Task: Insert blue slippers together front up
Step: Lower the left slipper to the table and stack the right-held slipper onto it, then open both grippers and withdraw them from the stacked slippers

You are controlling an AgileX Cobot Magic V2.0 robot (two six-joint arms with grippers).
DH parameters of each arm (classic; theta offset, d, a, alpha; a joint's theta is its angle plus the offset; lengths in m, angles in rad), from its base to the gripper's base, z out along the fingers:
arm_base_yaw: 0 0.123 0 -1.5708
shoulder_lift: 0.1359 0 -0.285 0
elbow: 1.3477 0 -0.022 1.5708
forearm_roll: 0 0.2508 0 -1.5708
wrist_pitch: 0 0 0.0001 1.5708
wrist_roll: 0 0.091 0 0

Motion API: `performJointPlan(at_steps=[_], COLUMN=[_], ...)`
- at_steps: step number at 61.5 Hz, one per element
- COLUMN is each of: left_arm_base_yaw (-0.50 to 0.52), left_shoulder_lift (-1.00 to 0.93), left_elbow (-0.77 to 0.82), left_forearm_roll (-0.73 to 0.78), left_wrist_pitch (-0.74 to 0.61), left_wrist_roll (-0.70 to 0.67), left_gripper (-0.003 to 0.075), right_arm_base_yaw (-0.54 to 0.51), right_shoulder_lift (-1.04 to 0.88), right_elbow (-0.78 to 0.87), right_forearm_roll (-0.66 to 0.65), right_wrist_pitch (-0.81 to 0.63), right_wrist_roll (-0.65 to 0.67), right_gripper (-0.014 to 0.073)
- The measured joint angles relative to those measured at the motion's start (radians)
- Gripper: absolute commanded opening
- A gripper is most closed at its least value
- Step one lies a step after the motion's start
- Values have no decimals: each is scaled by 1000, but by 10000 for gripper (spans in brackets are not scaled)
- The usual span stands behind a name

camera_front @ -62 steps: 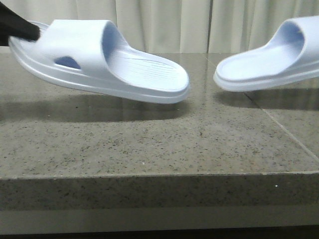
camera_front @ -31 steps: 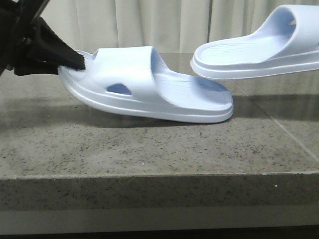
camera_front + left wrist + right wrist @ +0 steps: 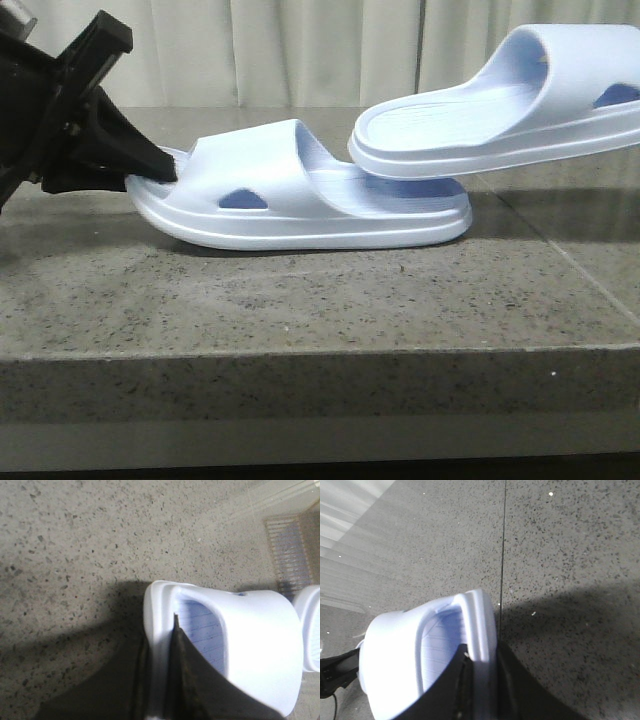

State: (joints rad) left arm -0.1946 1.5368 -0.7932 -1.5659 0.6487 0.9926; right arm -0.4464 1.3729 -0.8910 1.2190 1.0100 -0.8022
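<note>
Two pale blue slippers. The left slipper (image 3: 300,195) lies low on the stone table, strap toward the left. My left gripper (image 3: 160,165) is shut on its left end. In the left wrist view the fingers (image 3: 160,635) pinch that slipper's (image 3: 250,645) sole rim, and the other slipper's edge (image 3: 311,630) shows beyond it. The right slipper (image 3: 490,110) hangs in the air, its left end over the left slipper's footbed. My right gripper is outside the front view. In the right wrist view it (image 3: 482,655) is shut on this slipper's (image 3: 395,665) rim.
The speckled grey stone table (image 3: 300,290) has a front edge near the camera and a thin seam (image 3: 502,555) running across it. Pale curtains (image 3: 300,50) hang behind. A ribbed mat-like thing (image 3: 287,550) lies beyond the table in the left wrist view.
The left slipper has moved right and down onto the table. The right slipper has moved left and lower, so its end now overlaps the left slipper.
</note>
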Motion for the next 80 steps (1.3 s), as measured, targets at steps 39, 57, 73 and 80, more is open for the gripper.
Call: performJointPlan(at_steps=[39, 57, 73, 80], left_arm_base_yaw=[0, 0, 0, 0], left_shoulder_lift=[5, 5, 5, 5], left_elbow=[3, 5, 5, 5], left_forearm_roll=[8, 8, -3, -3], left_wrist_pitch=[-65, -69, -45, -39], left_wrist_roll=[0, 0, 0, 0], left_gripper=[-20, -20, -20, -20], right_arm_base_yaw=[623, 635, 583, 468], right_shoulder_lift=[-2, -2, -32, -76], right_elbow=[99, 100, 106, 109], right_forearm_roll=[88, 91, 28, -37], right_wrist_pitch=[-595, -621, -498, -455], right_wrist_roll=[43, 46, 48, 48], right_gripper=[-106, 59, 367, 364])
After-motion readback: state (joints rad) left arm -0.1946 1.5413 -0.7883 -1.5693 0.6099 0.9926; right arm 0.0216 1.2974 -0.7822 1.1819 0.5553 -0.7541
